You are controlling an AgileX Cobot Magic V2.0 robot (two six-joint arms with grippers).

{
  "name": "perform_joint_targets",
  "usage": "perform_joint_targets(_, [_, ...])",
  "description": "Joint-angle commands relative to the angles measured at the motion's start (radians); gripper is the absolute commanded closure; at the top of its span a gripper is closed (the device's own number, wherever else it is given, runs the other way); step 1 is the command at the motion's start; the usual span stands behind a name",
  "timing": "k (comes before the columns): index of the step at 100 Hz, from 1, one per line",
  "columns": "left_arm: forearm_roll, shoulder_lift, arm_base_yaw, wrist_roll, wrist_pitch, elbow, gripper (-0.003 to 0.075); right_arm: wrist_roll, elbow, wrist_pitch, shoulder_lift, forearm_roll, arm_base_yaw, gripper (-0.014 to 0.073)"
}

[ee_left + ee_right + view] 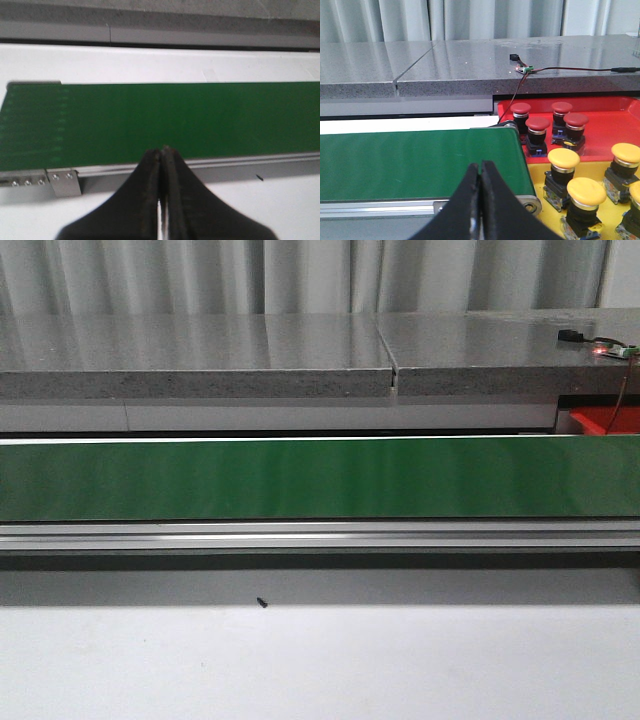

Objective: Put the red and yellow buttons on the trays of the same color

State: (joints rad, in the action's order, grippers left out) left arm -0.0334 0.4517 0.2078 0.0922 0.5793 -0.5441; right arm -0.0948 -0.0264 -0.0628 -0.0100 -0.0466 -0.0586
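Four red buttons with domed glossy caps stand upright on dark bodies in the red tray; beside it, yellow buttons (at least four, some cut off by the frame) stand upright in the yellow tray. Both trays sit at the end of the matte green belt. The right gripper and left gripper each hover with black fingers pressed together, holding nothing.
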Motion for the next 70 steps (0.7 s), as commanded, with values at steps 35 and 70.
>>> perform_joint_targets(35, [0.076, -0.142, -0.106, -0.009, -0.383, 0.155, 0.0739, 0.002, 0.013, 0.074, -0.022, -0.014, -0.006, 0.0661])
perform_joint_targets(70, [0.057, -0.308, -0.109, -0.022, -0.466, 0.340, 0.0739, 0.002, 0.013, 0.074, -0.022, -0.014, -0.006, 0.0661])
